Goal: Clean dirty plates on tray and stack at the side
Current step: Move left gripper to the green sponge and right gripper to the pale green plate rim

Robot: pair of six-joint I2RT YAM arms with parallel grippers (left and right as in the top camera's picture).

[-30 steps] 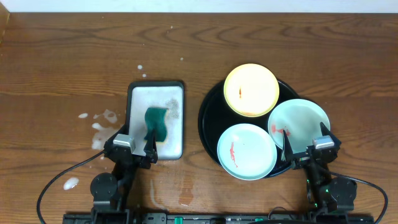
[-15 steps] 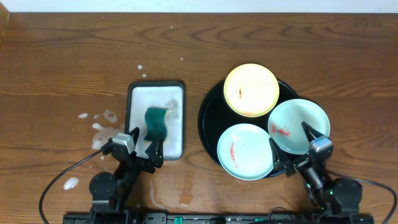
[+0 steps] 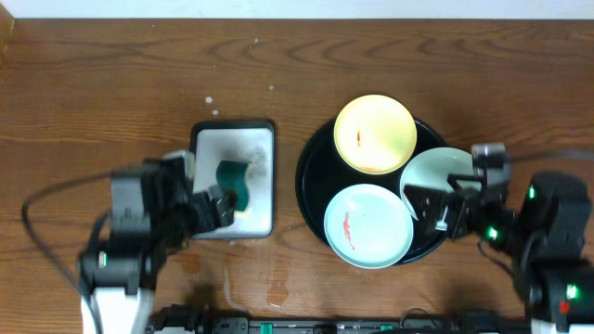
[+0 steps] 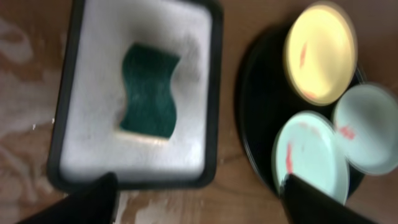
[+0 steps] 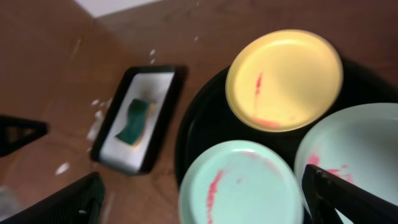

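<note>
The black tray (image 3: pixel 311 176) holds three plates. The yellow plate (image 3: pixel 375 134) sits at the back with a small red smear. One mint plate (image 3: pixel 368 225) is at the front with a red streak. The other mint plate (image 3: pixel 436 172) is at the right, partly under my right gripper (image 3: pixel 438 209). That gripper is open and empty above the tray's right side. In the right wrist view the yellow plate (image 5: pixel 284 81) and the front mint plate (image 5: pixel 239 186) (image 5: pixel 354 143) lie between the open fingers (image 5: pixel 202 208). My left gripper (image 3: pixel 209 209) is open and empty.
A small rectangular dark tray (image 3: pixel 197 139) with soapy white inside holds a green sponge (image 3: pixel 234 181), also in the left wrist view (image 4: pixel 148 90). Soap splashes (image 3: pixel 153 181) mark the wood to its left. The left fingers (image 4: pixel 199 205) span the soapy tray's near edge.
The right arm has risen and reached a little forward. The left is still at the soapy tray's front. The right is now over the right mint plate.
</note>
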